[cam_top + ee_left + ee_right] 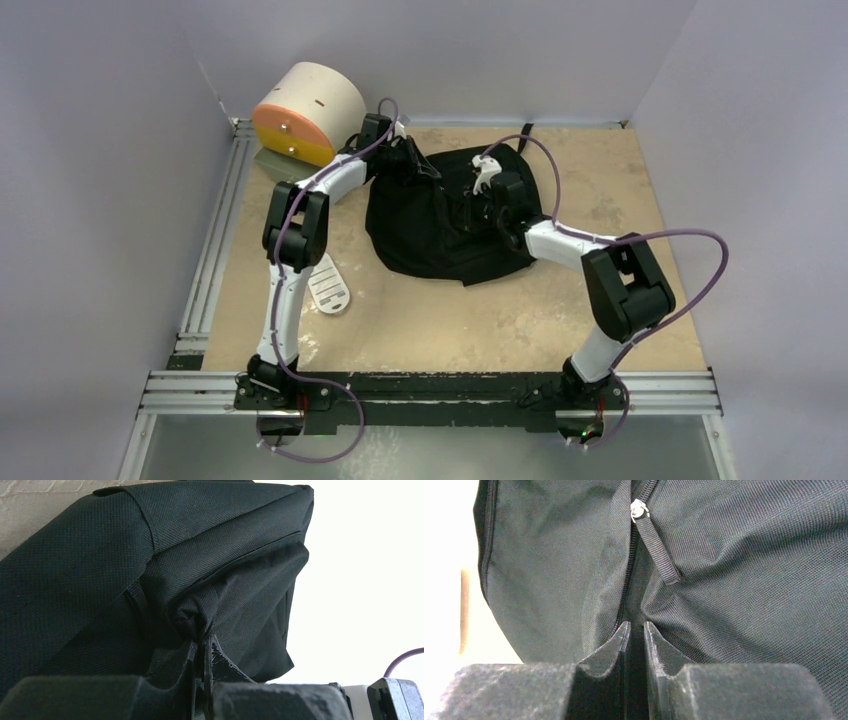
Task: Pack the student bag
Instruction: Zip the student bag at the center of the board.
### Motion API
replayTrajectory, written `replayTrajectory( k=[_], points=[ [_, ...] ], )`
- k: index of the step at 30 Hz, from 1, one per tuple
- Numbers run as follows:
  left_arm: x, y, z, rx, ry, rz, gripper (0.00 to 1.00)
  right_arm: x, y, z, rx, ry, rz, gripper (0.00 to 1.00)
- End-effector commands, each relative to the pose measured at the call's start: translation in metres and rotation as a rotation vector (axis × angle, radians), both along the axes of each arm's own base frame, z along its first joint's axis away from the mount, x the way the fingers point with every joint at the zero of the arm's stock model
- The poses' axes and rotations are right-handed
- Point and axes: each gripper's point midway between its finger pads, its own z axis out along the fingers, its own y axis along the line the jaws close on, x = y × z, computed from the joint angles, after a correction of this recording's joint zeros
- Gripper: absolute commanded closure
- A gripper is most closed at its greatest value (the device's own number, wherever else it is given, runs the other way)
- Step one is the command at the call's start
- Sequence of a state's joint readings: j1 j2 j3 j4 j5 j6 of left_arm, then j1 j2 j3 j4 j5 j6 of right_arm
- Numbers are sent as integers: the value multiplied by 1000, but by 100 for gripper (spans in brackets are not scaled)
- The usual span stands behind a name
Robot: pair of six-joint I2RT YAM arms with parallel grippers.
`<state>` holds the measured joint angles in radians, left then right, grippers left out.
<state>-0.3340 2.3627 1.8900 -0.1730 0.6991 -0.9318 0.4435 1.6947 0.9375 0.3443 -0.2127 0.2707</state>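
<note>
Your student bag [440, 225] lies slumped on the far half of the table [450, 320], mid-width, with both arms reaching into it.

Left gripper [408, 160] is at the bag's far-left corner, near the cream-and-orange cylindrical box [305, 110]. On your left wrist cam the fingers [220, 660] are closed down to a sliver. A bunched fold of black fabric is pinched at the tips and the cloth is drawn into creases there, so it's gripping the bag.

Right gripper [482, 205] is on top of the bag, right of centre. On your right wrist cam the fingers [616, 642] are almost together. The zipper line [626, 570] runs straight down into the narrow gap and the fabric puckers toward the tips, but they're not yet clamped on the bag at the zipper seam. The metal slider [639, 509] and its black webbing pull [658, 547] hang just above the tips, not between them.

A flat white slotted piece [328, 288] lies on the table beside the left arm, well apart from the bag.
</note>
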Motion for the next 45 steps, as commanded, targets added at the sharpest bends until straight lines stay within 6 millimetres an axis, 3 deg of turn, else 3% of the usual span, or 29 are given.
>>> replayTrajectory(
  k=[1, 4, 10, 14, 18, 21, 24, 29, 35, 40, 42, 45],
  points=[
    [14, 4, 40, -37, -116, 0, 100, -10, -16, -12, -61, 75, -74, 78],
    [13, 5, 41, -37, -120, -3, 100, -7, -13, 17, 14, 41, -120, 70],
    [12, 5, 41, -38, -122, -6, 100, 11, -21, 82, 165, -16, -304, 64],
    [12, 4, 43, -41, -124, -8, 100, 12, -19, 109, 316, 8, -394, 61],
    [11, 4, 45, -45, -128, -10, 100, 14, -6, 109, 385, 59, -371, 56],
    [10, 4, 46, -47, -130, -18, 100, 24, -1, 102, 301, 38, -320, 56],
    [9, 4, 48, -48, -139, -28, 100, 44, -17, 102, 112, -62, -327, 57],
    [7, 3, 50, -47, -150, -46, 100, 62, -35, 136, -83, -349, -240, 55],
    [5, 3, 52, -48, -153, -61, 100, 38, -26, 149, -345, -680, 162, 55],
    [5, 2, 55, -45, -159, -71, 100, 5, -1, 120, -443, -667, 642, 54],
    [4, 2, 57, -45, -162, -71, 100, 3, -1, 110, -481, -656, 713, 54],
    [3, 3, 59, -44, -166, -74, 100, 16, -10, 103, -527, -636, 716, 55]
  ],
)
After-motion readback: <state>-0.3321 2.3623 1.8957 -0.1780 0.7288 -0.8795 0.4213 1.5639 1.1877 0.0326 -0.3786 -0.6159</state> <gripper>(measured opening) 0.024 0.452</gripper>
